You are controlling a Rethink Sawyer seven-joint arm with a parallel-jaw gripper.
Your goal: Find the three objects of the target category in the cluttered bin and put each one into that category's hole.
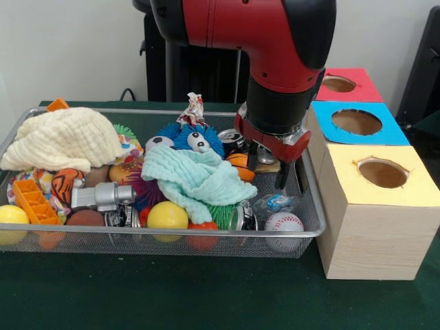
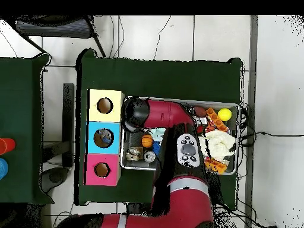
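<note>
A wire mesh bin [image 1: 313,232] holds mixed clutter. Among it are a baseball [image 1: 283,222], a yellow ball [image 1: 167,215], a small orange basketball [image 1: 239,166], a soccer ball [image 1: 159,142], and crushed cans [image 1: 242,217]. My gripper [image 1: 291,177] hangs over the bin's right end, just above the baseball and right of the basketball. Its black fingers [image 1: 282,176] stand apart with nothing between them, so it is open. In the overhead view the arm's wrist [image 2: 135,114] covers the gripper. The bin [image 2: 233,107] lies right of the boxes there.
Three wooden boxes with round holes stand right of the bin: yellow [image 1: 402,196], blue [image 1: 388,130], red [image 1: 364,86]. A teal cloth [image 1: 196,175], a cream cloth [image 1: 65,137], a blue fuzzy toy [image 1: 194,139] and an orange block [image 1: 34,201] cover other items.
</note>
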